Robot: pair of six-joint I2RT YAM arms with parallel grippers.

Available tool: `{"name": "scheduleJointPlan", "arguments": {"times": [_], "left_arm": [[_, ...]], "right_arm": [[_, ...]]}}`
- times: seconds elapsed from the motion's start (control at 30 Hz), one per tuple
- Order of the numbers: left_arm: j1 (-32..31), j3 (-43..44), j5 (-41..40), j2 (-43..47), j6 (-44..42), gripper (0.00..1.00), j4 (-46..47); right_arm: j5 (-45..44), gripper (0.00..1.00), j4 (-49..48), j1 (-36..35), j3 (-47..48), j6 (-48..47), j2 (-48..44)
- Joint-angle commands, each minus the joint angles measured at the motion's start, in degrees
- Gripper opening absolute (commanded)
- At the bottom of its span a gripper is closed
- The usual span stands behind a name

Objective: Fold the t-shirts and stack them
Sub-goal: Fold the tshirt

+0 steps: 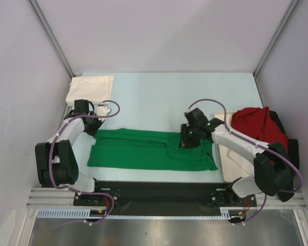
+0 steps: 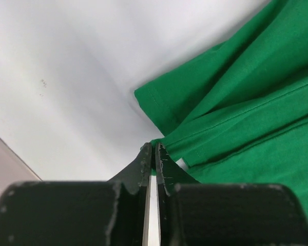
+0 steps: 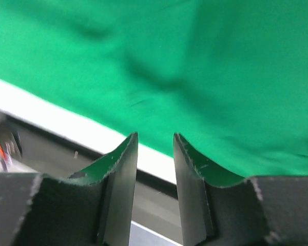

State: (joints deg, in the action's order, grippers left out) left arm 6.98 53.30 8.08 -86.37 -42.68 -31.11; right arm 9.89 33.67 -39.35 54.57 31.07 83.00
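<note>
Left gripper (image 1: pixel 94 127), seen from above, sits at the far-left corner of the green t-shirt (image 1: pixel 149 150), which lies flat and lengthways on the pale worktop (image 1: pixel 159 97) and stretches from this gripper across to the right gripper (image 1: pixel 188 140). That second gripper hangs over the shirt's other end, above a raised crease. Beyond the left gripper, in the far left corner, lies the folded cream-white t-shirt (image 1: pixel 90 89). Outward from the right gripper, past its forearm, the red t-shirt (image 1: pixel 254 123) is heaped loosely, with the dark t-shirt (image 1: pixel 293 147) showing at its outer edge

From the left wrist, the left gripper (image 2: pixel 151 147) has its fingers pressed almost together, only a thin slit between them, and they pinch the hem of the green t-shirt (image 2: pixel 246 102) at the very tips. The cloth fans out ahead and to the right of the tips in layered folds; bare worktop (image 2: pixel 66 77) fills the left

From the right wrist, the right gripper (image 3: pixel 155 136) is spread, its fingers apart with nothing between them. Green t-shirt (image 3: pixel 185 61) fills the view ahead of the tips, and a white strip of worktop (image 3: pixel 51 110) runs to their left
</note>
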Motion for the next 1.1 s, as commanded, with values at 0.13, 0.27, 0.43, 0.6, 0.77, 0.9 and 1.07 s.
{"name": "scheduleJointPlan", "arguments": {"times": [0.13,0.27,0.43,0.6,0.77,0.9,1.07], "left_arm": [[-0.04,-2.06,0.98,4.72,-2.33,0.09,0.96],[-0.13,-1.62,1.77,4.1,-1.53,0.1,0.62],[-0.13,-1.35,1.77,4.28,-1.45,0.1,0.18],[-0.22,-1.71,1.24,4.28,-1.62,0.1,0.35],[-0.22,-2.06,1.5,4.19,-1.88,0.11,-0.09],[-0.22,-2.5,1.15,4.72,-2.32,0.11,0.0],[-0.22,-2.41,1.06,4.54,-3.03,0.11,0.17]], "right_arm": [[-13.93,0.37,6.14,13.86,-3.66,1.8,-5.91],[-11.39,0.38,4.83,14.83,-9.12,4.08,-9.17],[-5.85,0.35,1.66,15.01,-14.92,8.03,-11.37],[-3.57,0.35,-0.53,15.18,-17.48,9.18,-11.99],[-0.93,0.29,-3.61,15.97,-17.39,10.06,-9.35],[-1.1,0.12,-3.35,17.29,-17.74,9.71,-9.96],[-2.42,0.0,0.34,20.19,-18.97,8.92,-13.65]]}}
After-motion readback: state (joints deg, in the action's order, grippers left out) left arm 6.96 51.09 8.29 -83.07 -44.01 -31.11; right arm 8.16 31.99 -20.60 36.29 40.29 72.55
